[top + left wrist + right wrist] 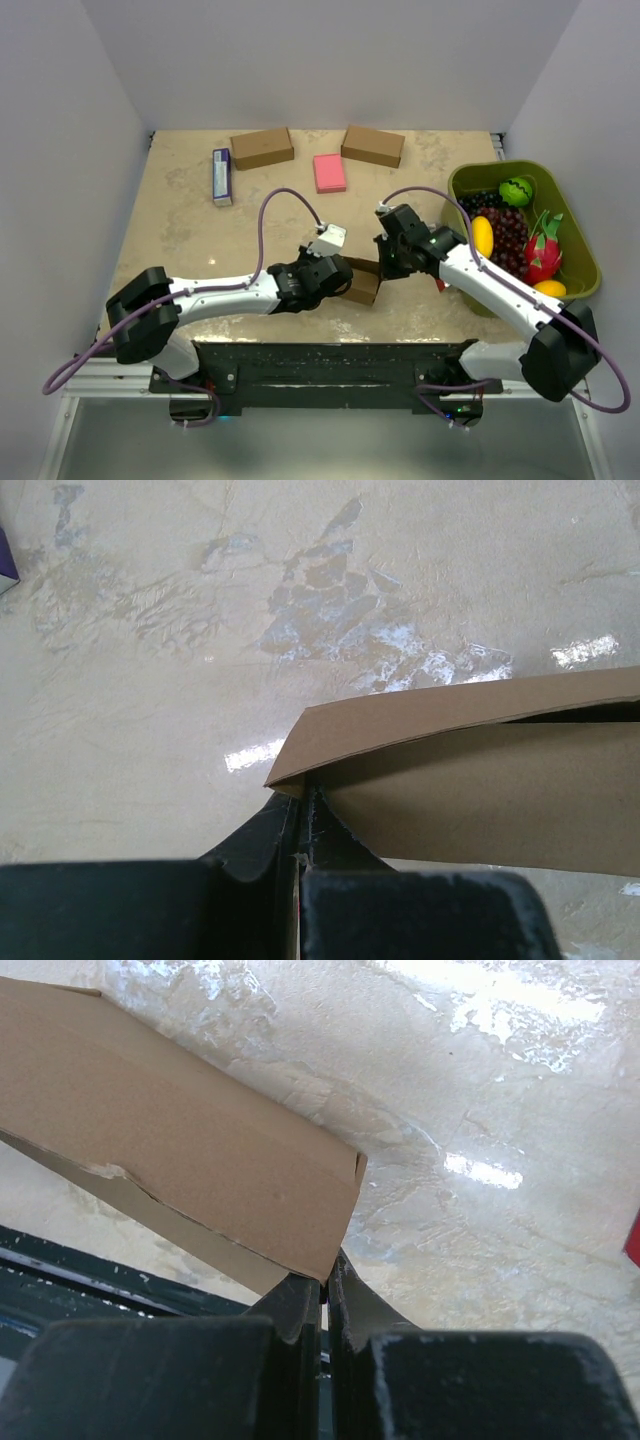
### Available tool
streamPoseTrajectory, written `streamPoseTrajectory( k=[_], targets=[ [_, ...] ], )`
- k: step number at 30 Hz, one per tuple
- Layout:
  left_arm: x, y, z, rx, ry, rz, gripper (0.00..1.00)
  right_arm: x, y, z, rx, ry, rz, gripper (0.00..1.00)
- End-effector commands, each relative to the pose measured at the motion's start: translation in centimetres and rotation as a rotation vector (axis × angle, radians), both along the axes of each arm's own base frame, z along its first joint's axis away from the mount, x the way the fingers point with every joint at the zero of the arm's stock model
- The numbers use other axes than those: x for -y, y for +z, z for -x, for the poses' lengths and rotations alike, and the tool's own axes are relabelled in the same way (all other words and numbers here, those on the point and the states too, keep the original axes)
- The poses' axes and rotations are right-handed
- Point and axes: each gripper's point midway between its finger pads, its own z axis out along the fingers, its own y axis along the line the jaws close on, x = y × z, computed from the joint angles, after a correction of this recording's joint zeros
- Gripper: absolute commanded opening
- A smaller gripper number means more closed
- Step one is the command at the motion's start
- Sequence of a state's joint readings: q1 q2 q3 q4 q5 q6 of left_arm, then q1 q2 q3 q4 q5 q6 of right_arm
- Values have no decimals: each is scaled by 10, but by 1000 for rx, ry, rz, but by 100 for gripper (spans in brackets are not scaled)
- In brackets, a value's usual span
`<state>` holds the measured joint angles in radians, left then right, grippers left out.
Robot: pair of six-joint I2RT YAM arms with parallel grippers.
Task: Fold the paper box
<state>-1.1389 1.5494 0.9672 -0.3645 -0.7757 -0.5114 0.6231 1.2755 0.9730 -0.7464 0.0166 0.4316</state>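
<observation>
The paper box [363,287] is plain brown cardboard, held just above the table near its front edge, between my two grippers. My left gripper [345,279] meets it from the left. In the left wrist view that gripper [303,798] is shut on a corner of the box [480,790], where a flap stands slightly lifted over a panel. My right gripper [384,267] comes in from the right. In the right wrist view it [325,1282] is shut on another corner of the folded cardboard [180,1150]. Most of the box is hidden by the grippers in the top view.
Two ready-made brown boxes [262,148] [373,146] and a pink pad [329,172] lie at the back. A small purple-and-white carton [222,176] lies at the back left. A green basket [578,222] of fruit stands at the right, close to the right arm.
</observation>
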Motion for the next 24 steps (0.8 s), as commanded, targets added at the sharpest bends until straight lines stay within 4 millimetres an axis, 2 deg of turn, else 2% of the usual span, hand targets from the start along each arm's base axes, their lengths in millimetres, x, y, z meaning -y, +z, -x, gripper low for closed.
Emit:
streamPoseTrajectory(
  k=[1,6,11,18,24],
  targets=[
    [29,-55,53,-307,-170,49,0,-17,-4,12,8,-35,-54,0],
    [32,-50,53,-302,-173,69,0,-20,5,14,64,-95,-121,0],
    [39,-44,53,-297,-189,101,0,-25,2,19,91,-138,-170,0],
    [44,-40,51,-292,-202,109,0,-33,-6,32,91,-118,-163,0],
    [39,-31,46,-271,-185,103,0,-27,-7,43,102,-105,-124,1]
  ],
)
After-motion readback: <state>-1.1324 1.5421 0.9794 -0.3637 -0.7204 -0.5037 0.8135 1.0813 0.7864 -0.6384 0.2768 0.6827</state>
